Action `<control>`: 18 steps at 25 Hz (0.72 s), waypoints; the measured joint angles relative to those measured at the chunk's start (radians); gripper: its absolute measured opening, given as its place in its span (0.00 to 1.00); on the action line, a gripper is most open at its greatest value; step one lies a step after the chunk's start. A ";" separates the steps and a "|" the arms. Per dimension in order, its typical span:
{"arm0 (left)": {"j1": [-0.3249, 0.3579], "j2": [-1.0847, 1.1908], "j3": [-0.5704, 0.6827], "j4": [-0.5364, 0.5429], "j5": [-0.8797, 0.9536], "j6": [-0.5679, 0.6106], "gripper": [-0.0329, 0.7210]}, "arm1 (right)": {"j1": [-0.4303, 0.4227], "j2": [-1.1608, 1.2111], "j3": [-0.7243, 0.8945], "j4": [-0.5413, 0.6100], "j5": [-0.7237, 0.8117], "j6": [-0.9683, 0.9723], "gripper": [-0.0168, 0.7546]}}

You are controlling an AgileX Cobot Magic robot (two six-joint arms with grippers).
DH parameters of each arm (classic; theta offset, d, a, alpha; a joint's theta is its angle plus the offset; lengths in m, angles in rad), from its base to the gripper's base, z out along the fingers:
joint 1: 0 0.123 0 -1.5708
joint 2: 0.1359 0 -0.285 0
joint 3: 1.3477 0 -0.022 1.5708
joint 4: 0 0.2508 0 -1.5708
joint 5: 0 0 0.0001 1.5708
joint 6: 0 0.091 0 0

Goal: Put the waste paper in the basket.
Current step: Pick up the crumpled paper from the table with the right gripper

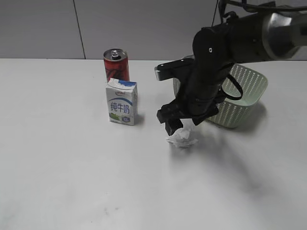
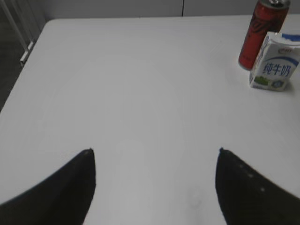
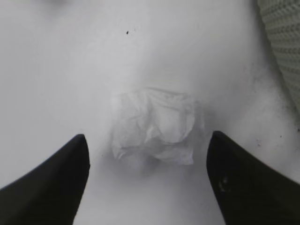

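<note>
One crumpled white wad of waste paper (image 1: 182,138) lies on the white table in front of the basket (image 1: 244,103), a pale green perforated plastic basket at the right. In the right wrist view the wad (image 3: 154,124) lies between and just ahead of my right gripper's open fingers (image 3: 147,140), which do not touch it. In the exterior view the right gripper (image 1: 178,125) hangs directly over the wad. My left gripper (image 2: 154,152) is open and empty above bare table at the left. Other wads are not in view.
A white-and-blue milk carton (image 1: 122,102) stands left of the wad, with a red can (image 1: 116,64) behind it; both also show in the left wrist view, carton (image 2: 275,63) and can (image 2: 262,33). The basket's wall (image 3: 283,42) shows at the right wrist view's upper right.
</note>
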 joint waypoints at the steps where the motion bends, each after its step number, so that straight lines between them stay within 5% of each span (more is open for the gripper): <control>1: 0.000 -0.034 0.002 0.000 -0.001 0.000 0.83 | 0.000 0.006 0.000 -0.002 -0.014 0.000 0.78; 18: 0.001 -0.083 0.005 0.001 0.005 0.000 0.82 | 0.001 0.116 -0.002 -0.029 -0.059 0.002 0.78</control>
